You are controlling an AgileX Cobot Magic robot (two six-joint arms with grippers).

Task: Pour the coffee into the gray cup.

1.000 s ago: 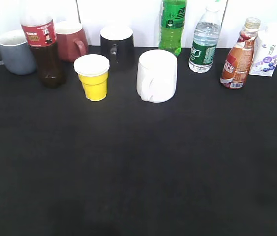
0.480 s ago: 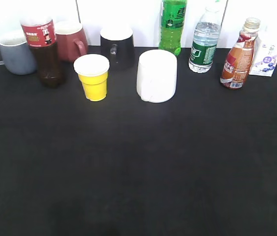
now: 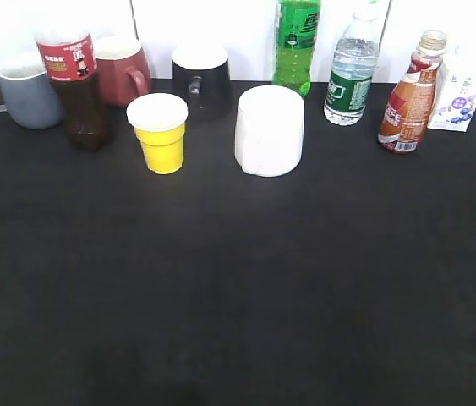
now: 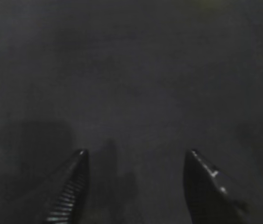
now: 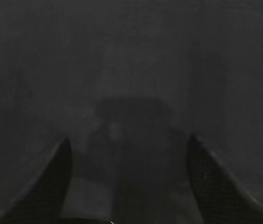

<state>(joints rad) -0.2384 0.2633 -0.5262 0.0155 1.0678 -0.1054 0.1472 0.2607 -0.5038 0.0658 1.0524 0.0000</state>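
The coffee bottle (image 3: 408, 95), small and clear with brown liquid and an orange-brown label, stands upright at the back right of the black table. The gray cup (image 3: 24, 90), blue-gray with a white inside, stands at the back left, its handle to the left. Neither arm shows in the exterior view. My left gripper (image 4: 136, 154) is open and empty over bare dark tabletop. My right gripper (image 5: 127, 139) is open and empty over dark tabletop too.
Along the back stand a cola bottle (image 3: 75, 85), a dark red mug (image 3: 123, 69), a black mug (image 3: 201, 78), a yellow cup (image 3: 161, 131), a white mug (image 3: 269, 129), a green bottle (image 3: 297, 44), a water bottle (image 3: 352, 72) and a white carton (image 3: 460, 86).
None of the objects has moved. The white mug's handle outline showed a second ago and does not show now.
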